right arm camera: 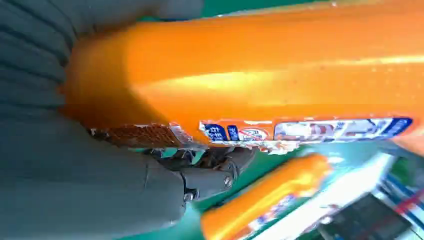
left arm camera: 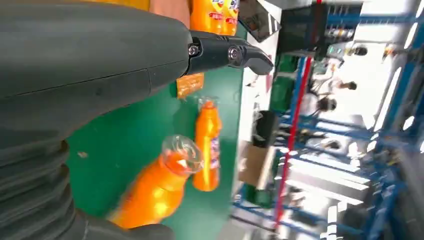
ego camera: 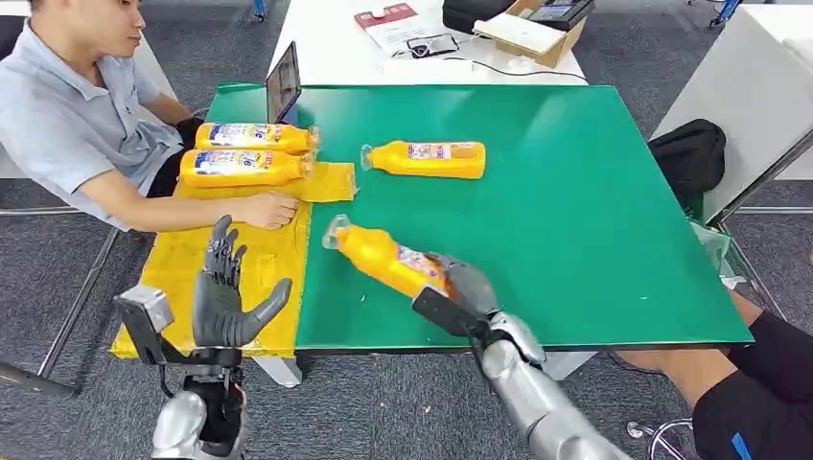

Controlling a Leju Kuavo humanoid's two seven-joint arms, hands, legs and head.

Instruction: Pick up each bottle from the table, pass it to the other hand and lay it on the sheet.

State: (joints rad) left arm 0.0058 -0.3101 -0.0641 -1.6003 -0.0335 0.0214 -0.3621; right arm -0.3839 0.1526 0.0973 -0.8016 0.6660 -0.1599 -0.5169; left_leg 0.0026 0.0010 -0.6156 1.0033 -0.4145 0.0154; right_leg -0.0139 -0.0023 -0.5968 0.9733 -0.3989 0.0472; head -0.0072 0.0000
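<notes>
Green matting is covering the table (ego camera: pixel 594 220), with a yellow sheet (ego camera: pixel 259 264) lying along its left side, where a seated person's hand (ego camera: pixel 268 208) is resting just below two bottles already laid (ego camera: pixel 244 151). Another bottle (ego camera: pixel 429 158) is waiting on the green, well apart from both hands. The held bottle (ego camera: pixel 383 257) is pointing its clear cap toward the sheet, its long axis slanting from the right hand (ego camera: pixel 467 285) up toward the left hand (ego camera: pixel 222 287), which is nearer the sheet. Fingers of the right hand are clamping round the bottle's base end. Over the sheet's near edge, the left hand is standing upright with fingers spread, holding nothing.
</notes>
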